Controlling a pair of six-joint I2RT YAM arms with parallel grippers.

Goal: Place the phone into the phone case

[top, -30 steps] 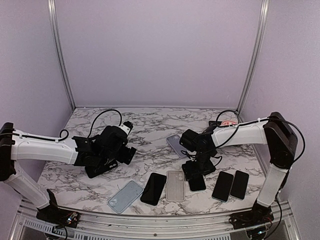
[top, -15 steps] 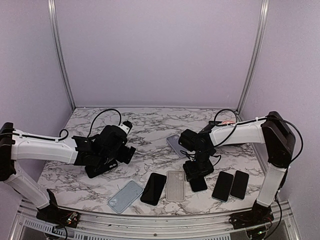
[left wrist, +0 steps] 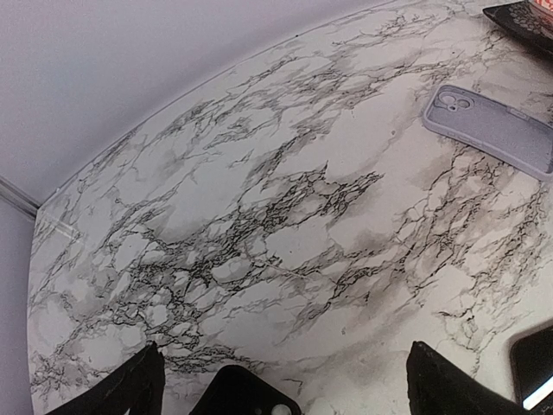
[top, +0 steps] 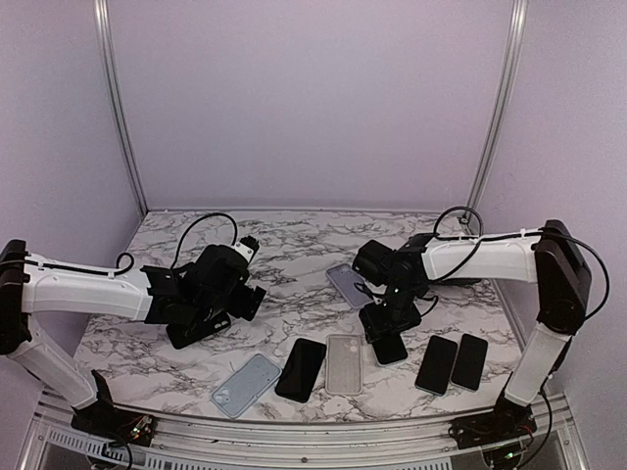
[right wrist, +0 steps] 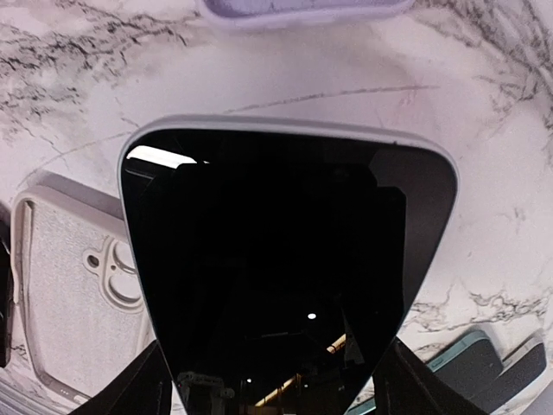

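Note:
A black phone [right wrist: 285,277] with a pale rim fills the right wrist view, and my right gripper [right wrist: 276,389] is shut on its two long edges. From above, the phone [top: 391,350] juts out below that gripper [top: 384,328], just right of a clear phone case [top: 344,363] lying open side up. The same clear case [right wrist: 73,285] shows at the left in the right wrist view. My left gripper [top: 211,318] hovers open over the left of the table, and its jaws [left wrist: 285,393] hold nothing.
A lilac case [top: 345,284] lies behind the right gripper. A light-blue case [top: 245,384] and a black phone [top: 301,368] lie left of the clear case. Two more dark phones [top: 437,364] [top: 469,360] lie to the right. A black phone-shaped thing [left wrist: 251,399] lies under the left gripper.
My right gripper has narrowed onto the phone's edges, and gripper and phone have risen slightly. The left arm has not moved.

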